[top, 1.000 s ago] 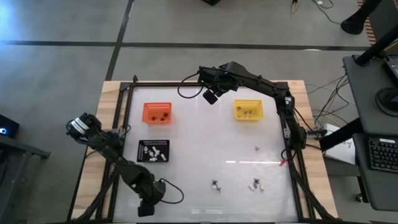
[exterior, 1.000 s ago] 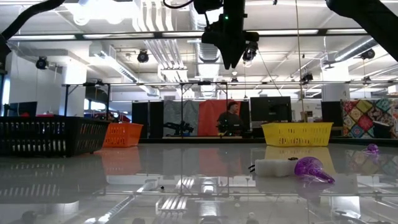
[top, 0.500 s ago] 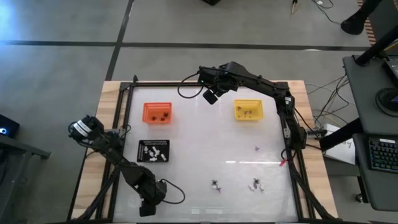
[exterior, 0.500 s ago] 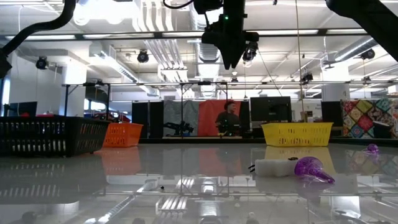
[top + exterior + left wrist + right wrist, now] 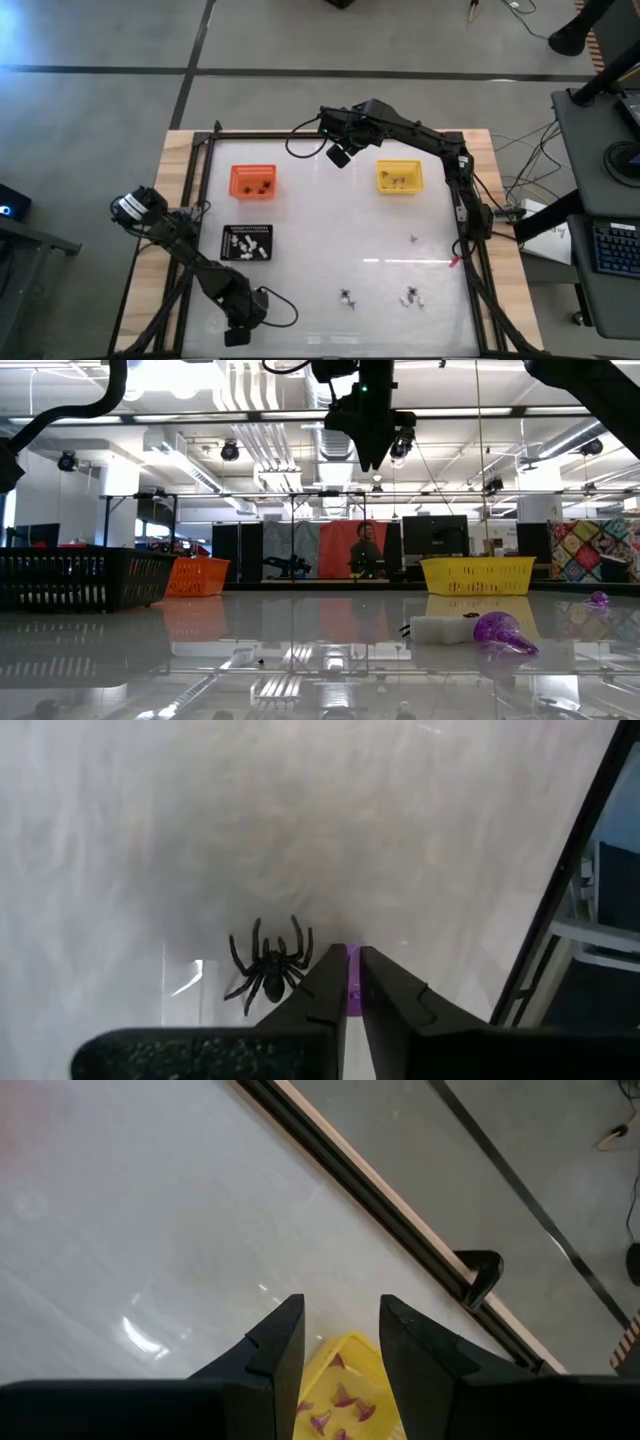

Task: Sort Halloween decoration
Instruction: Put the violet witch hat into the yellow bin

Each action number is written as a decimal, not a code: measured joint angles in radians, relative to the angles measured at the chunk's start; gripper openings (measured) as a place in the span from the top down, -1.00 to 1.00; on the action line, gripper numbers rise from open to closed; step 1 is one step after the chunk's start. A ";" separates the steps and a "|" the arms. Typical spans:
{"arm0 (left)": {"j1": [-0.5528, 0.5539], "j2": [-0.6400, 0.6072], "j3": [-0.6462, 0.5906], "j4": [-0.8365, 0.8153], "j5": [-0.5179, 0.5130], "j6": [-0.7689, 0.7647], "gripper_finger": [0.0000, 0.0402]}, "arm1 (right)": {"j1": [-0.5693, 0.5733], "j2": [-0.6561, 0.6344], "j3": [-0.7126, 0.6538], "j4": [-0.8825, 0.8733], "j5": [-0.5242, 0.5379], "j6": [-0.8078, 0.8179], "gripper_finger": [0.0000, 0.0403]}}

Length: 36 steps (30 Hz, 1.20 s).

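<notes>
Down at the near-left corner of the surface (image 5: 320, 230), the left claw (image 5: 349, 982) has its fingers nearly pressed together, with a sliver of purple showing between them; it looks like a pinch on a tiny purple trinket (image 5: 353, 982), though I can't be sure. A black spider (image 5: 268, 967) lies just beside the fingertips, not held.

To do this step well, I'd lift straight up so the spider isn't dragged along, then carry the purple piece to the yellow tray (image 5: 399, 177), where the other purple cones (image 5: 340, 1405) already sit.

The left arm lies folded low, stretched from the left edge toward the near rim. The right claw (image 5: 340, 1342) hangs high over the far side beside the yellow tray, fingers spread and empty. More trinkets (image 5: 410, 297) lie loose on the near right. The orange tray (image 5: 252, 181) and black tray (image 5: 247, 242) stand on the left.
</notes>
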 joint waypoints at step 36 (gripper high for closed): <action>0.065 -0.280 -0.004 -0.062 0.000 0.091 1.00 | 0.000 -0.151 0.000 0.000 0.000 -0.018 0.40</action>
